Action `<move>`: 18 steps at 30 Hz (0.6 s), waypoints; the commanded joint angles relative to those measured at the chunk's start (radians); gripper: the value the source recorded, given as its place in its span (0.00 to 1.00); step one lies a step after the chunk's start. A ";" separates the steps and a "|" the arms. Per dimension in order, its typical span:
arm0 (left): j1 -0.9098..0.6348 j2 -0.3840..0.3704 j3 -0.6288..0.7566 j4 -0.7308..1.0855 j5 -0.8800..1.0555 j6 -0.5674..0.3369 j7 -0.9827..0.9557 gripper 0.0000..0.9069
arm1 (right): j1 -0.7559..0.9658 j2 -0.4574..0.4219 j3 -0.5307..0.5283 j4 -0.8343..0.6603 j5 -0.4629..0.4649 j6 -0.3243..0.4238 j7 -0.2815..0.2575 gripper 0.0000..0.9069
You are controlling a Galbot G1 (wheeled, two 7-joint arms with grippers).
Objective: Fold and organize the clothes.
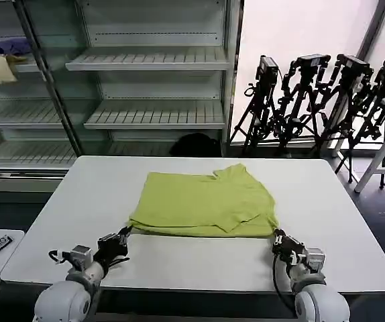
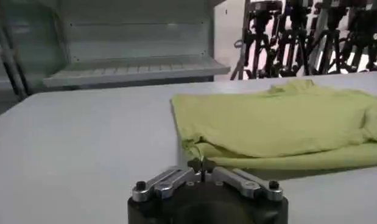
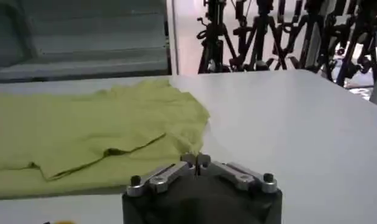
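Grippers are sitting pressed shut, left gripper [image 1: 124,234] and right gripper [image 1: 277,237] by the near corners of the lime T-shirt [image 1: 206,203] lying half-folded mid-table [image 1: 78,194], likely needing to spread before the next fold.

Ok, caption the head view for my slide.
Both shut grippers, left and right, at the near corners of a folded lime-green cotton T-shirt.

left hand [image 1: 127,232] closed, right hand [image 1: 276,236] closed
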 commanded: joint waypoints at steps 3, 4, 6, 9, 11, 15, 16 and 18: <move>0.236 -0.011 -0.176 -0.159 -0.016 -0.025 -0.018 0.00 | -0.171 0.003 -0.025 0.145 0.006 -0.003 0.026 0.00; 0.242 -0.013 -0.186 -0.165 -0.016 -0.025 -0.024 0.00 | -0.184 0.003 -0.028 0.153 0.003 -0.003 0.027 0.00; 0.257 -0.019 -0.200 -0.180 -0.018 -0.024 -0.027 0.00 | -0.204 0.002 -0.034 0.167 -0.001 -0.003 0.033 0.00; 0.287 -0.034 -0.204 -0.206 -0.012 -0.025 -0.038 0.00 | -0.221 0.003 -0.045 0.174 -0.007 -0.003 0.047 0.00; 0.314 -0.046 -0.198 -0.219 0.000 -0.030 -0.055 0.00 | -0.228 0.005 -0.053 0.173 -0.013 -0.003 0.055 0.00; 0.332 -0.057 -0.184 -0.201 0.028 -0.052 -0.075 0.00 | -0.231 0.007 -0.063 0.161 -0.017 -0.003 0.063 0.00; 0.331 -0.059 -0.180 -0.195 0.031 -0.053 -0.077 0.00 | -0.230 0.007 -0.065 0.157 -0.018 -0.003 0.062 0.00; 0.333 -0.061 -0.171 -0.181 0.046 -0.064 -0.080 0.01 | -0.231 0.010 -0.071 0.154 -0.025 -0.002 0.058 0.39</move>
